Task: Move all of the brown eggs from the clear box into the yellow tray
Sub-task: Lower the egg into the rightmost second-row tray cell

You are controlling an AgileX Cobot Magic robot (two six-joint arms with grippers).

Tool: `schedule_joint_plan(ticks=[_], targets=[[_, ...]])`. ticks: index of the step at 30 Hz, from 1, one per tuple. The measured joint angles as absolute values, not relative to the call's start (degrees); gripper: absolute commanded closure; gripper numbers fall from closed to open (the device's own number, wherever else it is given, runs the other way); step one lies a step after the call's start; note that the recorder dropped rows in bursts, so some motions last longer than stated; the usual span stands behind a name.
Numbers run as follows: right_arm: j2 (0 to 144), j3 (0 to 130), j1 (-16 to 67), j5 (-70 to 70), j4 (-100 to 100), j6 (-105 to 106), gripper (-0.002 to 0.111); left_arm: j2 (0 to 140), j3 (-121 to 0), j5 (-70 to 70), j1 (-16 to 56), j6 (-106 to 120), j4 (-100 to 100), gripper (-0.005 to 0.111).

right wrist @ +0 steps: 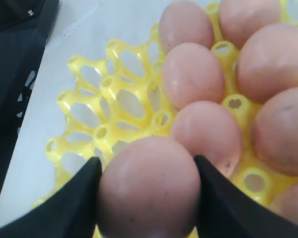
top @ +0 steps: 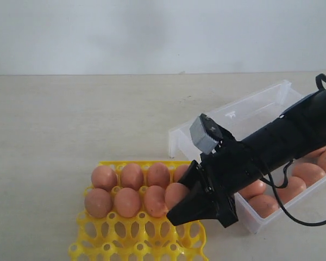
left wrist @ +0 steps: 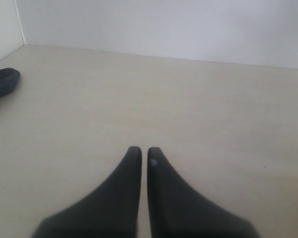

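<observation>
Right tool point(right wrist: 148, 166) clamps an egg point(right wrist: 149, 198) over the tray point(right wrist: 84, 99); left tool point(left wrist: 144, 154) sits closed. Lower straight into the three-o'clock socket, release gently.

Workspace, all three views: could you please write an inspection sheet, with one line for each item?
Surface: pale beige table, no stains seen.
Job's things: yellow tray holds seven brown eggs; clear box holds several more.
Clutter: one dark object on the table, kind unclear.
Grippers: right gripper shut on an eighth egg over the tray; left gripper shut, empty.
Cables: black cable loops from the right arm past the box's near wall.
Surroundings: plain white wall.
</observation>
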State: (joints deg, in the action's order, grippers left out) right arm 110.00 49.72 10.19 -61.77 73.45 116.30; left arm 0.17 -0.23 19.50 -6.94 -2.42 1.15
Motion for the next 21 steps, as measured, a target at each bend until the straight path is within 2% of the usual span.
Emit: schedule_joint_plan(ticks=[10,12,17,21], targets=[[106.48,49.72,10.29,-57.03,70.82,116.83,0.106,0.17,-0.23,19.5,-6.94,-2.42,1.15,0.103],[106.48,49.72,10.29,-54.31,70.7,116.83,0.099,0.17,-0.23,19.5,-6.94,-2.42,1.15,0.103],[106.48,49.72,10.29,-51.15,70.7,116.13,0.073,0.17,-0.23,19.5,-6.94,-2.42,1.15,0.103],[106.48,49.72,10.29,-51.02,71.9,115.89,0.072,0.17,-0.23,19.5,-6.94,-2.42,1.15,0.103]])
